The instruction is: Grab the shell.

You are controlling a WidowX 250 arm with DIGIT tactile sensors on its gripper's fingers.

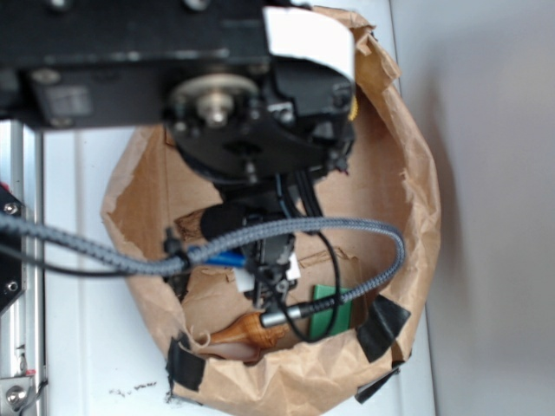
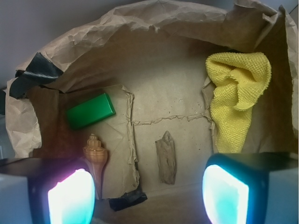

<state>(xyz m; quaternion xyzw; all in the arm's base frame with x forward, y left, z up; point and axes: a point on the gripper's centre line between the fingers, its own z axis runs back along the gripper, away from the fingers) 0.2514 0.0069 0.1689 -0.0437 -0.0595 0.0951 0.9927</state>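
The shell (image 2: 96, 157) is a glossy orange-tan spiral conch lying on the brown paper floor of the bag, spire pointing away and thin tail toward the camera. In the wrist view it lies just inside my left finger (image 2: 70, 198), with its tail beside that pad. My gripper (image 2: 148, 198) is open, pads far apart, nothing between them. In the exterior view the shell (image 1: 245, 329) shows at the bag's near edge, below the gripper (image 1: 270, 286), partly covered by it.
A flat piece of wood (image 2: 166, 157) lies between the pads' line of sight. A green block (image 2: 90, 110) sits behind the shell. A yellow cloth (image 2: 237, 95) is bunched at the right. The crumpled paper bag wall (image 2: 140, 28), patched with black tape (image 2: 127, 199), rings everything.
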